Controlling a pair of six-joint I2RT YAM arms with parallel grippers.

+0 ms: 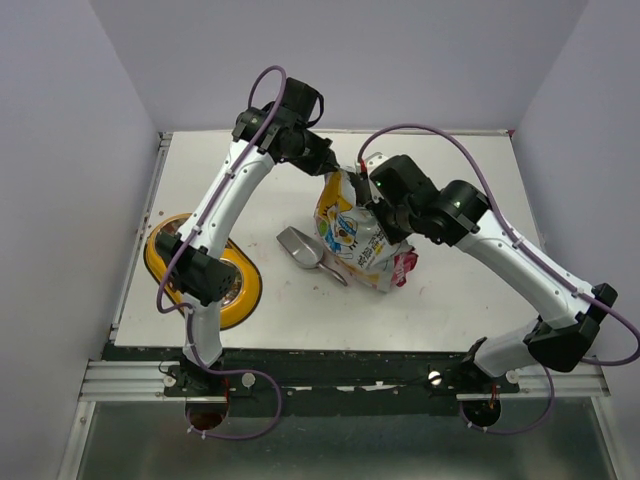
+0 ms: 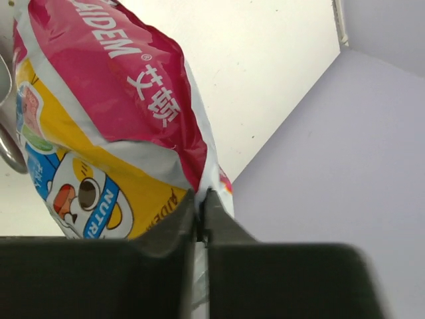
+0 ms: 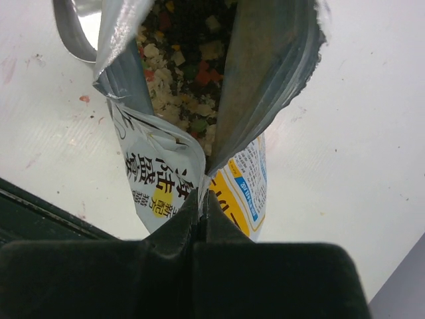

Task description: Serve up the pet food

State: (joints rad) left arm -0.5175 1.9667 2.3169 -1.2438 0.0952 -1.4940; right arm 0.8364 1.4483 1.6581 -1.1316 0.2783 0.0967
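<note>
Loose pet food (image 3: 179,63) inside the bag (image 3: 166,179): small mixed pieces, tan, reddish, a few green, visible through the torn-open mouth in the right wrist view. Bag at mid tabletop (image 1: 300,310), between the two arms; standing or leaning, cannot tell. Right tool (image 3: 201,199) clenched on one lip of the mouth, film pinched thin between the fingers. Left tool (image 2: 199,199) clenched likewise on a thin edge of the bag at the far side, pink-and-yellow print filling that view. Silver scoop (image 1: 300,248) flat on the tabletop just beside the bag's left flank, possibly touching, ungrasped. Yellow feeder (image 1: 152,255) well apart at the left edge, partly beneath the left arm (image 1: 225,195). Risks, as judged: both holds on slippery film edges only, so a slip at either side likely to let the mouth fold shut or the bag tip and scatter pellets over the tabletop; too hard a pull apart likely to rip the seam. Both tools occupied, so no way to lift the scoop without letting one side go and leaving the bag to sag. Feeder too distant for a clean pour from here. Hidden or unclear: fill level below the top layer; bag base and its contact with the tabletop; scoop handle, tucked at the bag; bowl contents, masked by the arm; bag mouth absent from the left wrist view.
</note>
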